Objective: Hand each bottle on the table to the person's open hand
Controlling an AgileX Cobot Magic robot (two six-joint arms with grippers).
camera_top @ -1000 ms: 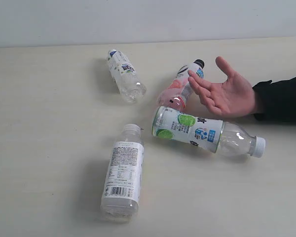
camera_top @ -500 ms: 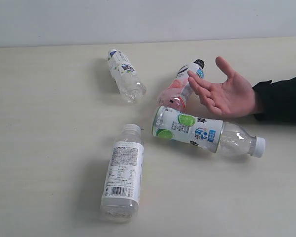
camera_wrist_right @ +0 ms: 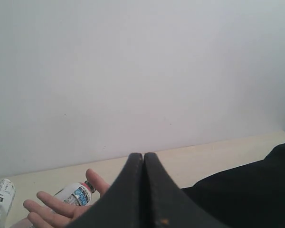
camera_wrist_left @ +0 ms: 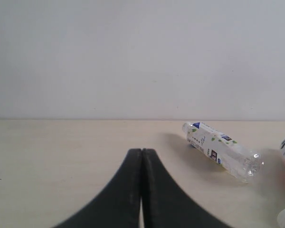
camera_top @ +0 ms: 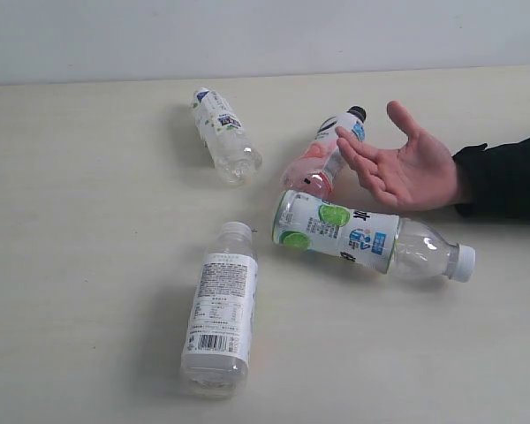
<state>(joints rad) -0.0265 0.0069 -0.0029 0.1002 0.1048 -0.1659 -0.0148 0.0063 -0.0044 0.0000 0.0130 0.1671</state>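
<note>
Four bottles lie on the cream table (camera_top: 79,230). Nearest is the white-label bottle (camera_top: 220,309); the green-lime label bottle (camera_top: 362,237) lies right of centre. The pink bottle with black cap (camera_top: 325,151) lies just left of the person's open hand (camera_top: 405,165), palm up, empty. The small green-and-white label bottle (camera_top: 223,132) lies furthest back, also in the left wrist view (camera_wrist_left: 221,150). Neither gripper shows in the exterior view. My left gripper (camera_wrist_left: 141,151) is shut and empty above bare table. My right gripper (camera_wrist_right: 143,155) is shut and empty, with the hand (camera_wrist_right: 61,206) and pink bottle (camera_wrist_right: 76,194) beyond it.
A pale wall (camera_top: 265,35) rises behind the table's far edge. The person's black sleeve (camera_top: 508,177) lies on the table at the right and fills part of the right wrist view (camera_wrist_right: 247,190). Bare tabletop stretches across the left side.
</note>
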